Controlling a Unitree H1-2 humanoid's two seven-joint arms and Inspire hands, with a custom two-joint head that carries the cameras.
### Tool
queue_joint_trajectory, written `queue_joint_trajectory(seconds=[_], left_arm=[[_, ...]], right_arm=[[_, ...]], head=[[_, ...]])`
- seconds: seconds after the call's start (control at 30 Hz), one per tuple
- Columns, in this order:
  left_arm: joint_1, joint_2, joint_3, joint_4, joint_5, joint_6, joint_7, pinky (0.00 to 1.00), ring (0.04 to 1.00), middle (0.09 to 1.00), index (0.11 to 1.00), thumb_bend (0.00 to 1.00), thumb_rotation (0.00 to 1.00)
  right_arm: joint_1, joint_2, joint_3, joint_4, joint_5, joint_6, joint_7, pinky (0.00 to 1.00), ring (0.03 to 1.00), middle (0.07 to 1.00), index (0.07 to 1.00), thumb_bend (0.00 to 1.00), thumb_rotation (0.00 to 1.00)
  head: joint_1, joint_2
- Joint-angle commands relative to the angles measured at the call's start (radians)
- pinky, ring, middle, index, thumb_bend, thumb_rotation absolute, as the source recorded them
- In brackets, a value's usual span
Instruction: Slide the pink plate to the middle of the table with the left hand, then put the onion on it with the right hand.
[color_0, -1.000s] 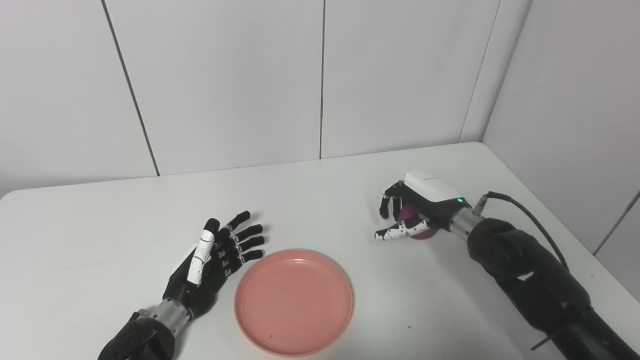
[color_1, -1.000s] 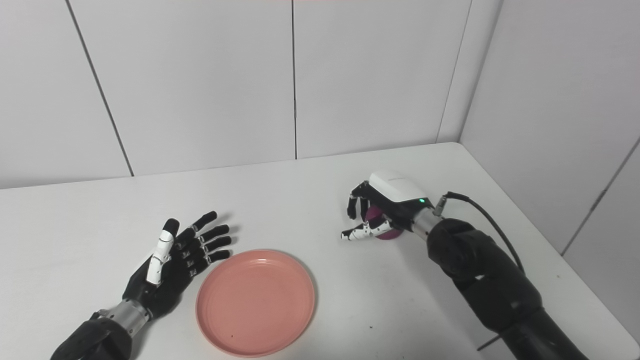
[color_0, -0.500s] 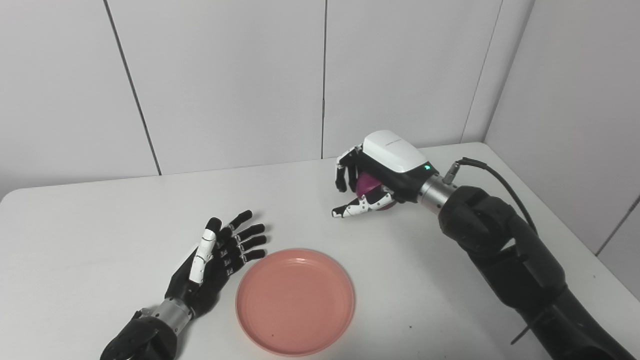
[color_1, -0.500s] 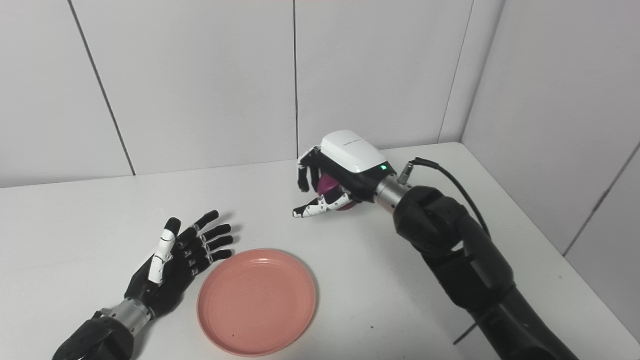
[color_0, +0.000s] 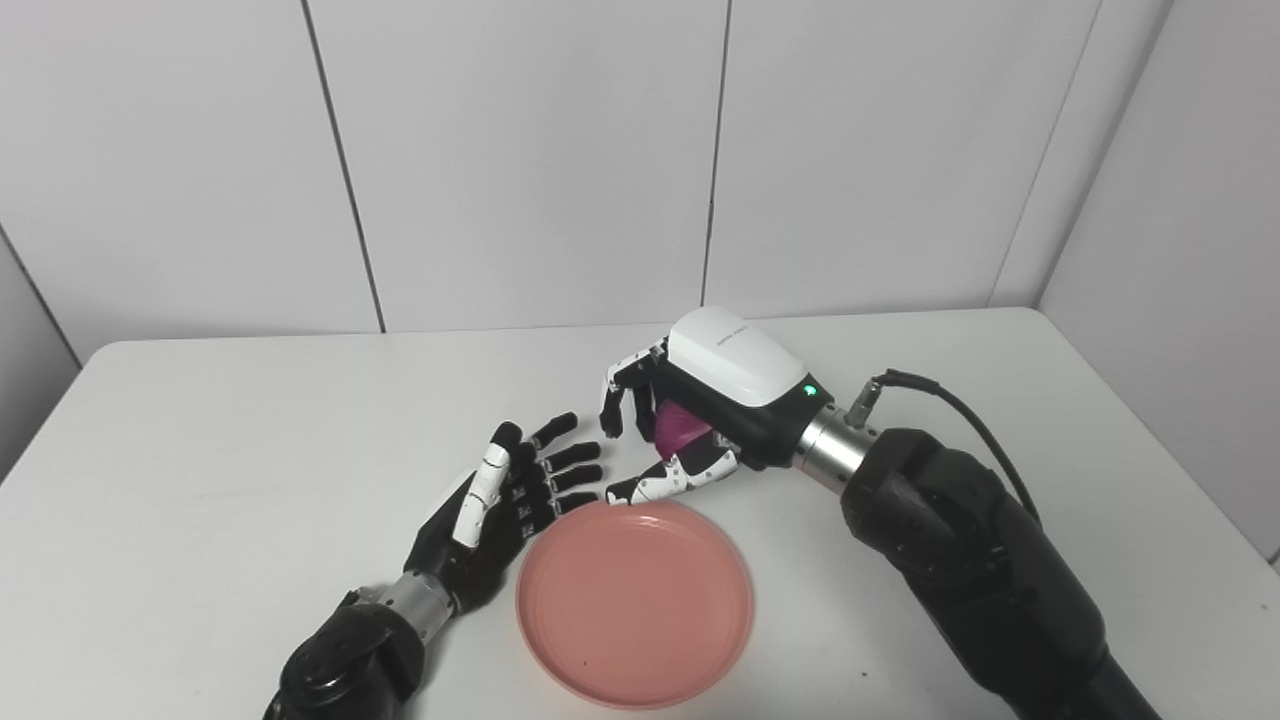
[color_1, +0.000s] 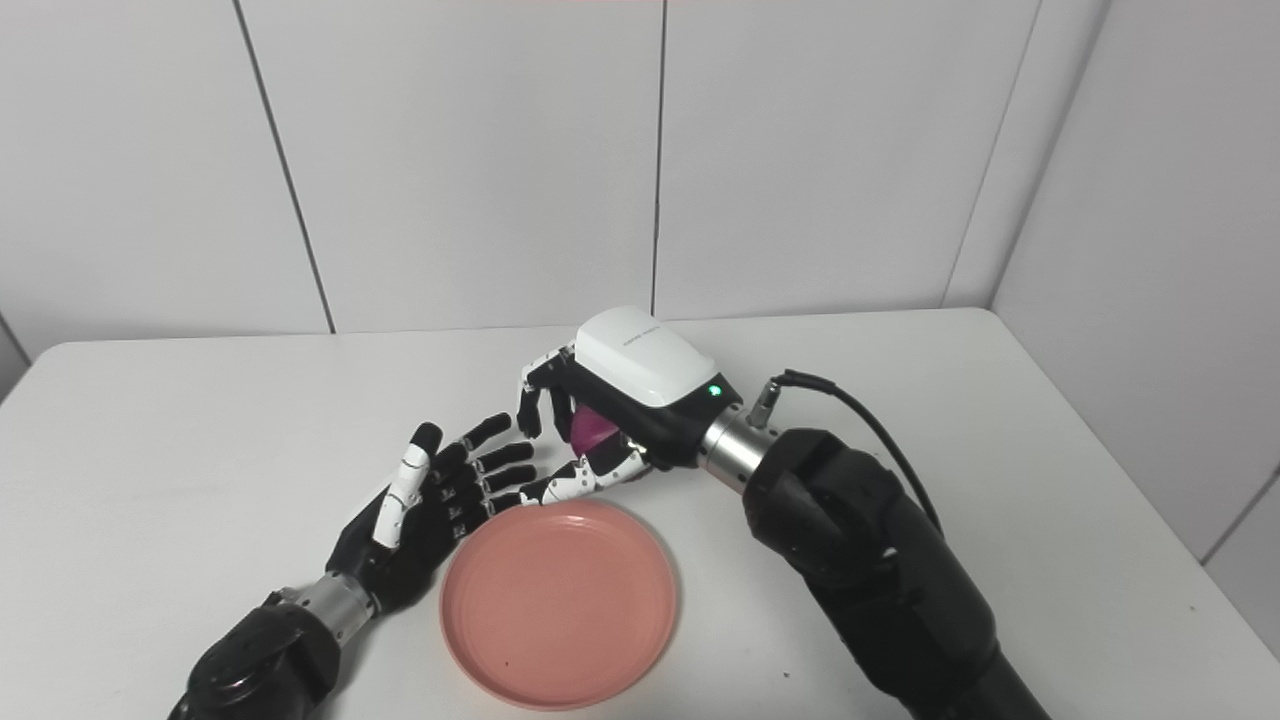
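White wall panels are closing in behind and to the right of the tabletop (color_0: 200, 420), which is stretching white and bare across its left half, all the way to the rounded far-left corner.

Moving rightward, we are resting our left hand (color_0: 500, 500) on its side on the surface, fingers (color_0: 565, 428) spread apart and grasping nothing. Its fingertips are lying just beside the far-left rim of the pink plate (color_0: 634, 602), though we cannot tell whether they are touching it. The plate is sitting flat near the front edge of the tabletop, roughly at the middle of its width, with its near rim close to the bottom of the view and open surface beyond its far rim.

Further right, we are holding our right hand (color_0: 690, 420) raised over the far rim of the plate, fingers curled around the onion (color_0: 676, 430), a magenta shape showing between the dark fingers and the white-tipped thumb. The thumb is pointing left, its tip appearing just above the plate's far edge and near our left fingertips. The onion is hanging above the tabletop just past the plate's far rim, not over its centre.

Right of our forearm, the tabletop is running clear to its right edge beside the wall.
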Motion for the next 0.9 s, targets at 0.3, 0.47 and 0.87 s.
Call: queue_joint_trajectory(seconds=[0.3,0.47,0.87], left_arm=[[-0.007,-0.022,-0.002,-0.01,0.015,0.052,0.038,0.79,0.839,0.851,0.913,0.75,0.95],[-0.012,-0.025,-0.001,-0.06,0.013,0.107,0.058,0.79,0.849,0.854,0.92,0.75,0.95],[-0.002,-0.025,0.003,-0.142,0.002,0.19,0.06,0.78,0.863,0.872,0.922,0.75,0.96]], right_arm=[[-0.003,0.044,0.011,-0.08,0.026,0.002,0.025,0.18,0.235,0.32,0.478,0.49,0.19],[0.007,0.042,0.013,-0.071,0.035,-0.002,0.051,0.18,0.239,0.326,0.482,0.5,0.15],[0.018,0.047,0.007,-0.089,0.051,0.03,0.106,0.17,0.23,0.315,0.485,0.5,0.14]], head=[[0.075,0.067],[0.101,0.122],[0.114,0.175]])
